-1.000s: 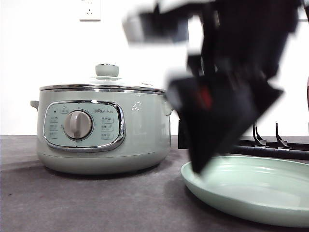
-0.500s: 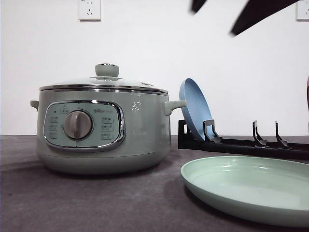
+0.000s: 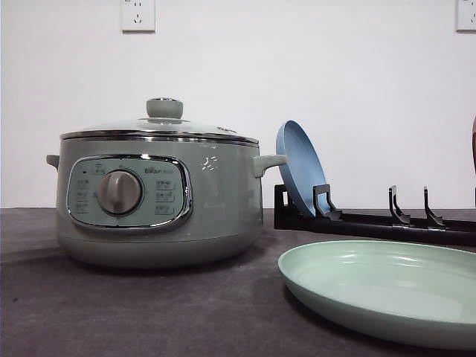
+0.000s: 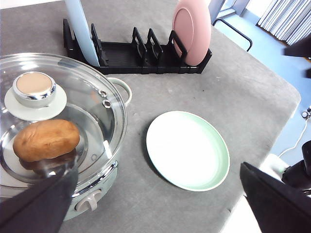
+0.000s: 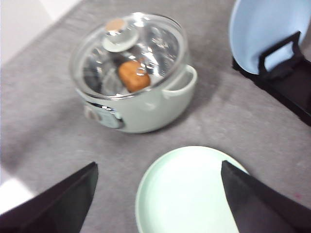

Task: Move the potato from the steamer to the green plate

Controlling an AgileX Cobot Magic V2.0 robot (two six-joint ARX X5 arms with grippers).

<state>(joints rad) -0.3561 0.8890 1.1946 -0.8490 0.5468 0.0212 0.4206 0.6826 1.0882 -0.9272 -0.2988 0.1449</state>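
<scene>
Right pincer raised, well above lidded potato

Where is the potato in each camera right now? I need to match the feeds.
Front view: hidden inside the steamer.
Left wrist view: potato under the glass lid, beside the knob.
Right wrist view: potato under the lid.
Shared landmark: lid knob.

Left claw and right claw spread wide.
</scene>
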